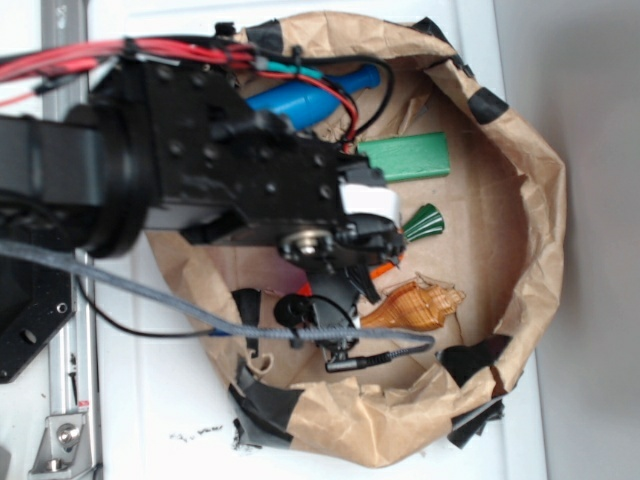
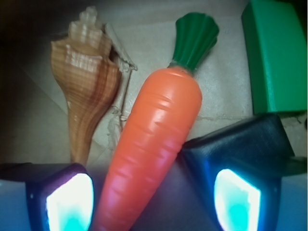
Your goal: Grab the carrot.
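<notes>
Straddling the carrot [image 2: 154, 144], the gripper [image 2: 154, 202] is holding its fingers [image 2: 70, 202] spread apart. A seashell [image 2: 89, 91] is lying beyond the left finger, a green block [image 2: 276, 57] beyond the right.

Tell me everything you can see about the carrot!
The carrot is a smooth, shiny, bright-orange toy that looks like plastic, with shallow grooves across it and a dark green, fan-shaped leafy top. It lies tilted on the brown paper floor of a paper-walled bin, between the seashell and the green block. In the wrist view its narrow end runs down between the two fingers of the gripper, which stand either side of it. From outside, the arm hides most of it.
</notes>
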Controlling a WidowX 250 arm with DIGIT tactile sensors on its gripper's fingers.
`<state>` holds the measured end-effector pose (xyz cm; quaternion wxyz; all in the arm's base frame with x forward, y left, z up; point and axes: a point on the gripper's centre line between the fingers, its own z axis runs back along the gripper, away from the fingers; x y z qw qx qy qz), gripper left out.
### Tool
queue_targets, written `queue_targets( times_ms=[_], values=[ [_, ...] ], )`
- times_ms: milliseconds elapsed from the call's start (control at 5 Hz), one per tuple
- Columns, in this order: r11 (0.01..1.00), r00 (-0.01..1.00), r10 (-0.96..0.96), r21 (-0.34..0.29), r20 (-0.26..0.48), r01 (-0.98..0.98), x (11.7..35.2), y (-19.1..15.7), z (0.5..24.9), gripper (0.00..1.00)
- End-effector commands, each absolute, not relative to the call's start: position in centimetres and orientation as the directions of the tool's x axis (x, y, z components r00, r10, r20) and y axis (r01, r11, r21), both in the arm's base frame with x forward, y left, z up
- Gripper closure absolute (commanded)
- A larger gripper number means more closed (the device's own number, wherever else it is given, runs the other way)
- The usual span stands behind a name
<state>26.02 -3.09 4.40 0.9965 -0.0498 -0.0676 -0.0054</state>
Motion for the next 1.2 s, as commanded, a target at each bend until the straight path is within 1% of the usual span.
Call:
queue_targets(
  times_ms=[0, 200, 400, 600, 800, 1000],
  values=[
    [0.982, 0.981, -0.14, -0.108, 0.136, 0.155, 27.7, -3.3, 3.3, 0.0],
    [0.973, 0.973, -0.189, -0.106, 0.136, 0.204, 28.6, -3.0, 3.0, 0.0],
    [0.97, 0.972, -0.202, -0.115, 0.124, 0.216, 28.9, -2.8, 2.7, 0.0],
    [0.963, 0.968, -0.23, -0.12, 0.104, 0.242, 28.1, -3.3, 2.2, 0.0],
    [0.955, 0.967, -0.249, -0.151, 0.052, 0.254, 25.8, -4.6, 1.4, 0.0],
    [0.949, 0.959, -0.282, -0.139, 0.035, 0.284, 23.8, -5.6, 1.1, 0.0]
  ],
)
